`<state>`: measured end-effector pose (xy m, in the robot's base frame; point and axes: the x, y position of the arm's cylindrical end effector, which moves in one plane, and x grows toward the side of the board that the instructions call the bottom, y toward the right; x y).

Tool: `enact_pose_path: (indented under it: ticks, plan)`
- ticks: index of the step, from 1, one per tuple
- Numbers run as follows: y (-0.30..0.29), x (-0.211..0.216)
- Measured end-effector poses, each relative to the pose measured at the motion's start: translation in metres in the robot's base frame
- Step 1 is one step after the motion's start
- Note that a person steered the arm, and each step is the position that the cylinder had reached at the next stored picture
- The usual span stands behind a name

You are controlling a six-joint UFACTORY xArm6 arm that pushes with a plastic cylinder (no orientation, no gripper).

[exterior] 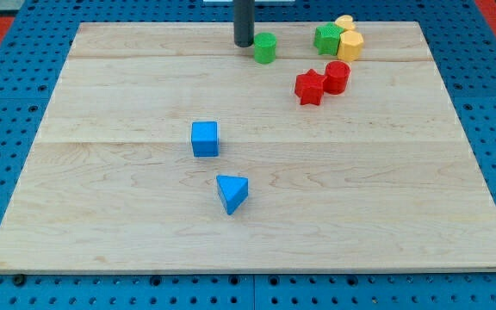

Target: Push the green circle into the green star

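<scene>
Wooden board (145,103): my tip (244,44) seemingly touches green circle (265,48), view's left.

Robot lab bench, tabletop pushing setup.
Pale wooden plank board (145,215) w/ small coloured plastic blocks sits on a blue perforated pegboard base (7,103), which shows on all sides of the board; red patch beyond board's top-right corner.
</scene>
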<state>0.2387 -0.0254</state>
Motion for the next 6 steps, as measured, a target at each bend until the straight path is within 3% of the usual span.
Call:
enact_pose_path:
  ticks: [2, 4, 6]
  plan:
    - [-0.013, 0.022]
    - [0.098, 0.011]
    - [0.117, 0.039]
